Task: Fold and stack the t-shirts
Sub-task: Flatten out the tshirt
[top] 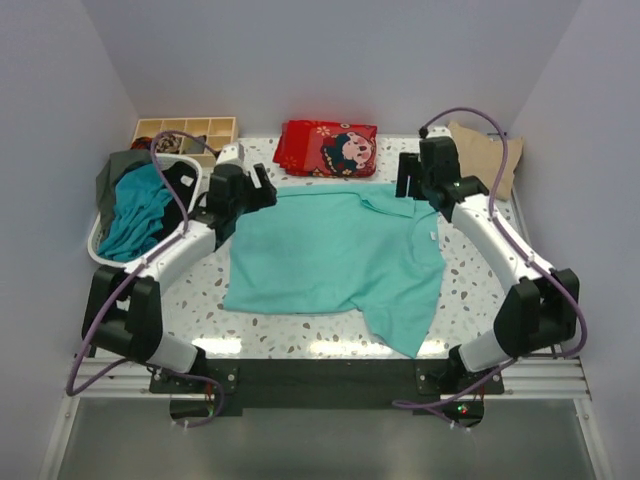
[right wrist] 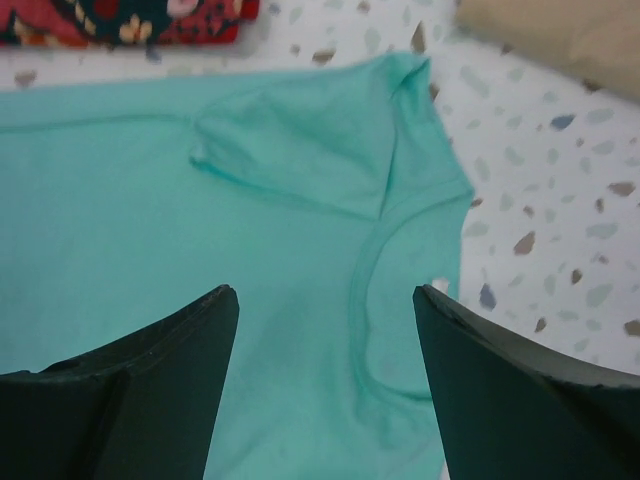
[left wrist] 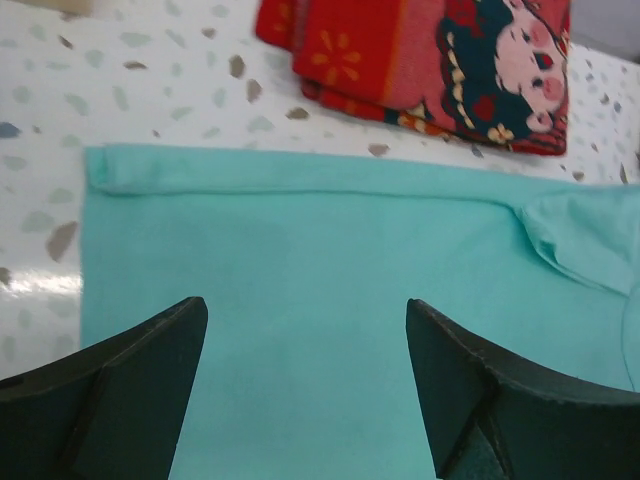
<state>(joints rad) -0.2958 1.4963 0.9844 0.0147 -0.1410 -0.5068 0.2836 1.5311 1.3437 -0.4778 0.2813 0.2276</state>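
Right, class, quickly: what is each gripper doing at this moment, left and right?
Left gripper: open, holding nothing, over the turquoise t-shirt.
Right gripper: open, holding nothing, over the same t-shirt's collar.

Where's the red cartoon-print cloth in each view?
Top external: red cloth far centre, just beyond the turquoise t-shirt.
Left wrist: red cloth top right, above the shirt's edge.
Right wrist: red cloth, a strip in the top left corner.
Shared landmark: the turquoise t-shirt, beside it in all three.
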